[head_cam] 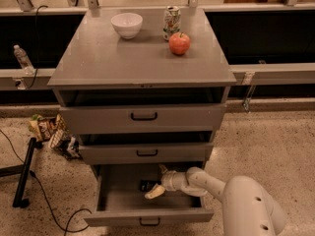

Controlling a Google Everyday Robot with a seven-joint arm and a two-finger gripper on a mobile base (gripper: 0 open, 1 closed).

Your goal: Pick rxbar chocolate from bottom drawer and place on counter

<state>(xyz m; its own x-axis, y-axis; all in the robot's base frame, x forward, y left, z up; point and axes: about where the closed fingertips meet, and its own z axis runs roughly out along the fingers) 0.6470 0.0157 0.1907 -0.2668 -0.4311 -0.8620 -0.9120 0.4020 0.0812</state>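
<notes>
So the gripper (156,181) is down inside the bottom drawer (147,215), which is pulled out well past the two above it. Its two pale fingers (154,192) are spread apart, one toward the back of the tray and one toward the front. The rxbar chocolate (146,185) lies flat on the drawer floor right at the fingertips, just left of them. It looks like it sits in the gap, but I can't tell if either finger touches it. There's pale lettering on the wrapper, none of it readable from here.

The white arm (209,182) comes in from the right over the drawer's side wall, out of the big rounded white body (251,210) at the bottom right corner.

The middle drawer (146,153) and top drawer (143,116) are each pulled out a little, black handles showing.

Up on the grey worktop (98,63) there's a white bowl (127,24), a drinks can (171,22) (pale with some print, brand not legible) and a red apple (179,43) just in front of the can.

On the floor left of the cabinet are some snack bags (47,128), a black stand leg (24,173) and a cable (49,210). A water bottle (22,58) leans on the ledge at far left.
</notes>
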